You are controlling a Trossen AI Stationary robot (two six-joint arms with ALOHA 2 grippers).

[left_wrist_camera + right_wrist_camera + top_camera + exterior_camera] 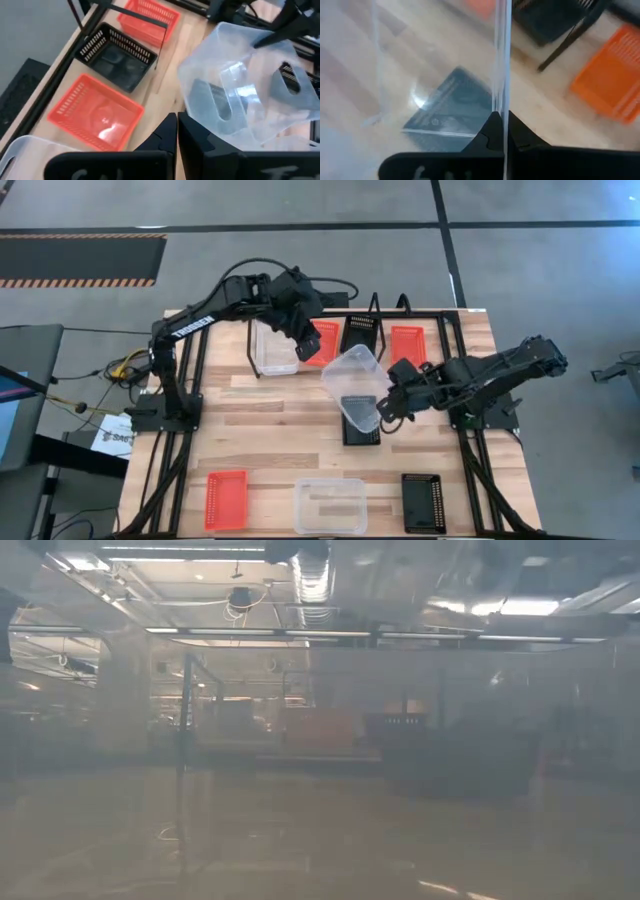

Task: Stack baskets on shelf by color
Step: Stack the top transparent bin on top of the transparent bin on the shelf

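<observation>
Clear translucent plastic basket is lifted off the wooden slat table, tilted, its wall pinched in the right gripper, closed on it. Black perforated plastic basket lies right below it. Left gripper, closed w/ nothing held, hovers near the orange-red basket and a black basket on the wire-frame shelf.

Striped floor mat, paper sheet
</observation>
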